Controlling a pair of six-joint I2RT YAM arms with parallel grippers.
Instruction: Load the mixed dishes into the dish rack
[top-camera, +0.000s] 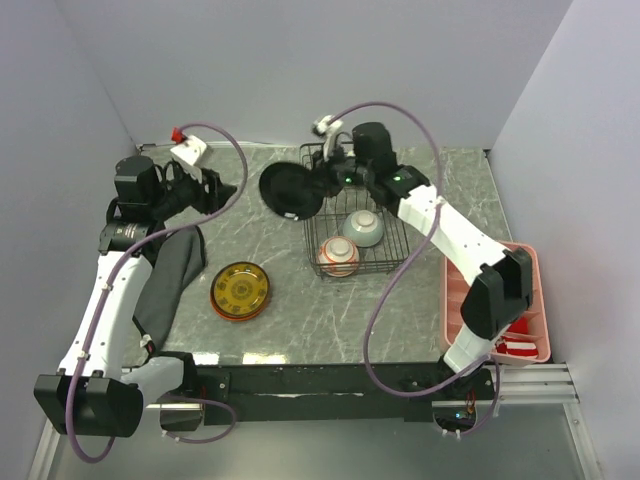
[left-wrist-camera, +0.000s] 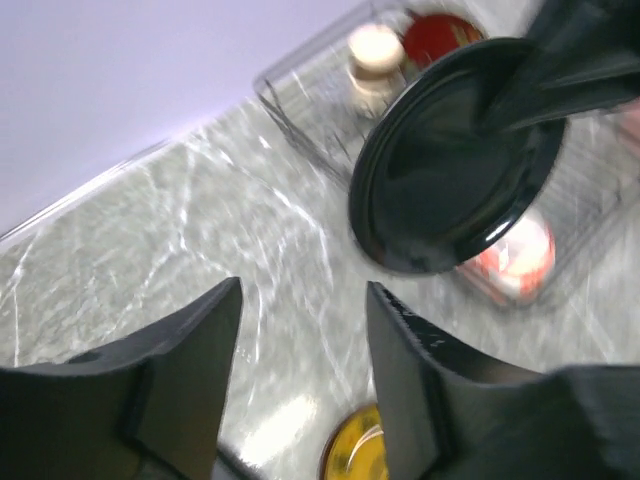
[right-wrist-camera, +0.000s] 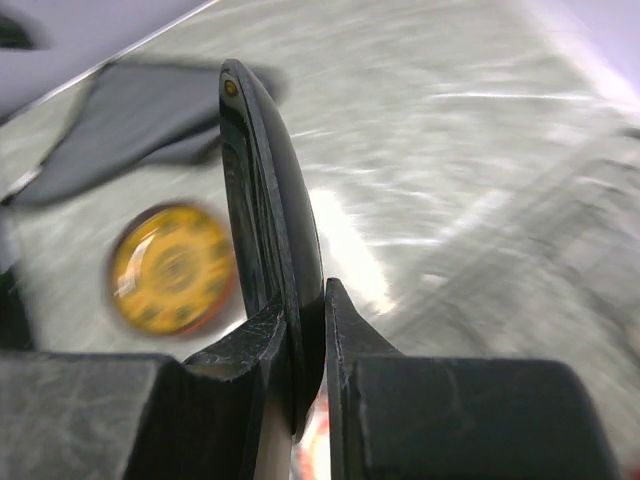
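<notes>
The right gripper (right-wrist-camera: 305, 305) is clamped on the rim of a black dish (top-camera: 290, 190), one finger on each face; the dish is held tilted in the air, over the table (top-camera: 300, 320) near its far edge, at the far left corner of the rack (top-camera: 385, 255) (whether it touches the wire I cannot tell); the rack sits mid-table against the far edge; a mint bowl (top-camera: 363, 228) lies in its middle and a red bowl (top-camera: 338, 257) with a white base at its near left corner, the two just beside each other; the left gripper (left-wrist-camera: 305, 290) has its jaws apart and empty, near the far left corner; a yellow plate (top-camera: 240, 290) lies flat towards the near left; a cloth (top-camera: 170, 275) lies along the left edge; a pink tray (top-camera: 455, 300) sits at the right edge.
</notes>
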